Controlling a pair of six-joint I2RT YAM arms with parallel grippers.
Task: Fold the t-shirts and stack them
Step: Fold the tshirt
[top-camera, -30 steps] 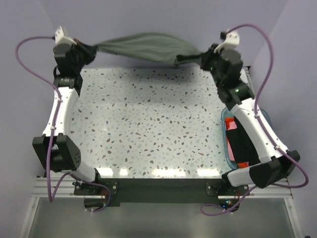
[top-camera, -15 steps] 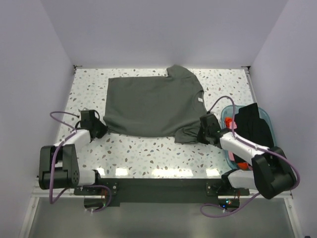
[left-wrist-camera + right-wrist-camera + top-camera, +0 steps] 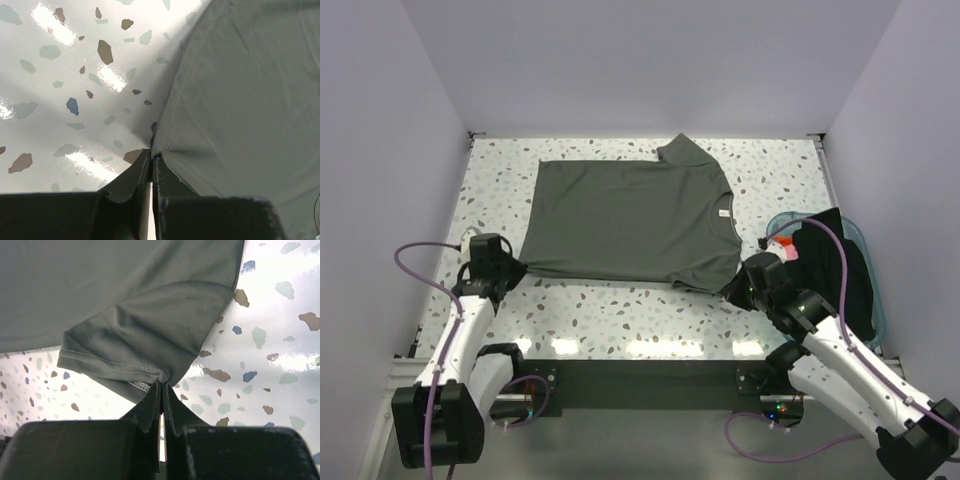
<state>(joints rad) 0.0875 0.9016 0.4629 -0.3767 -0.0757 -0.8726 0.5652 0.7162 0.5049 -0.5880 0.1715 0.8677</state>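
A dark grey-green t-shirt [image 3: 625,220] lies spread flat on the speckled table, collar to the right. My left gripper [image 3: 514,268] is shut on its near-left hem corner, seen in the left wrist view [image 3: 161,145]. My right gripper [image 3: 735,287] is shut on the near-right sleeve; the right wrist view shows the pinched sleeve hem [image 3: 115,367] bunched at the fingertips. A black shirt [image 3: 835,265] and a red-orange one [image 3: 784,250] sit in the tub at the right.
The translucent teal tub [image 3: 876,300] stands at the table's right edge beside my right arm. Purple walls close in the table [image 3: 620,305] at the back and both sides. Cables loop off both arms.
The shirt hung stretched in the air between both raised grippers; it has been drawn toward the near edge and laid flat. Both arms are now low at the front, still gripping.
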